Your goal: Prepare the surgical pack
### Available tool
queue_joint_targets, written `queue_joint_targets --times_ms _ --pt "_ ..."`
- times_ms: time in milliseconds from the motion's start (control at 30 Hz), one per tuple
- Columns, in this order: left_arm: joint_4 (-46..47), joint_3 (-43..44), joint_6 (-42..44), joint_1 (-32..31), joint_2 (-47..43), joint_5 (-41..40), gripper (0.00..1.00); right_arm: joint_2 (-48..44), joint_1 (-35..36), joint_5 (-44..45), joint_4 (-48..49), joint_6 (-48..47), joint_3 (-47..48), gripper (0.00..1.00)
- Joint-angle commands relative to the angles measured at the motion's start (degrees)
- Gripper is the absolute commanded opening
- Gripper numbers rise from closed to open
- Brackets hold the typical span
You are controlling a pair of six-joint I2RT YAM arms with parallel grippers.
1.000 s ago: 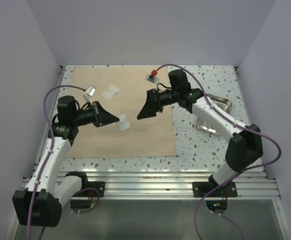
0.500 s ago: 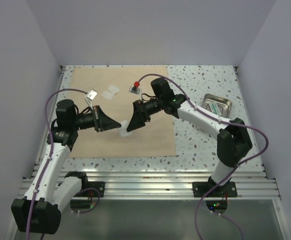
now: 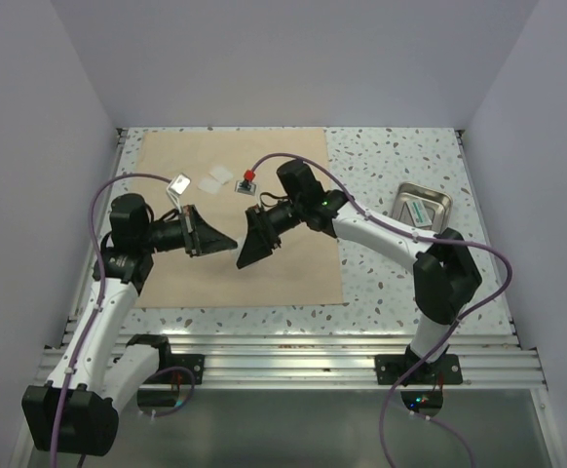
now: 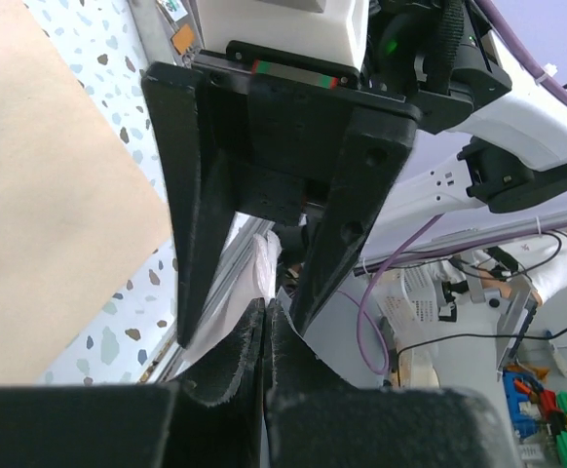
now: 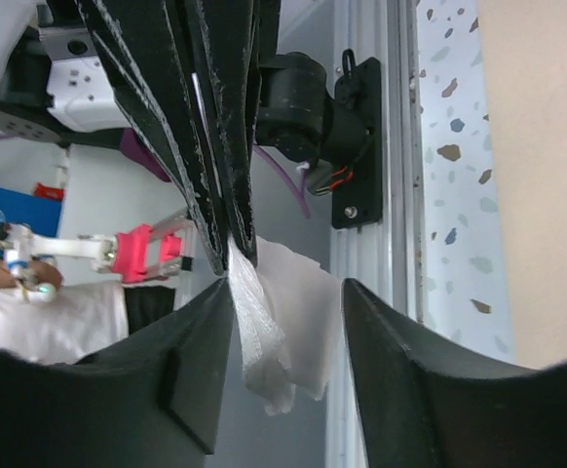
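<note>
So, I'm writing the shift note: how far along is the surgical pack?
Done: the tan sheet lies spread flat. In hand: the left hand is shut on white gauze above it, the right hand open with a finger either side, apparently a handover. Left: pale squares lie loose on the sheet, the steel tray sits beside it; nothing is wrapped.

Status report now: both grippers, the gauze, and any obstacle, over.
Left gripper shut on gauze square, held over tan sheet. Right gripper open, jaws either side of the gauze. No obstacle seen between them.
</note>
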Motion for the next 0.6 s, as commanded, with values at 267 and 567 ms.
queue_joint_targets --times_ms 267,567 --pt "4.4 0.6 -3.0 -0.3 2.4 -0.3 0.09 -0.9 0.1 -1.7 2.4 1.5 -0.7 0.0" --pt "-12.7 14.6 9.1 0.2 12.0 -14.4 0.52 -2.4 -2.5 1.1 -4.2 -0.4 -2.9 0.0"
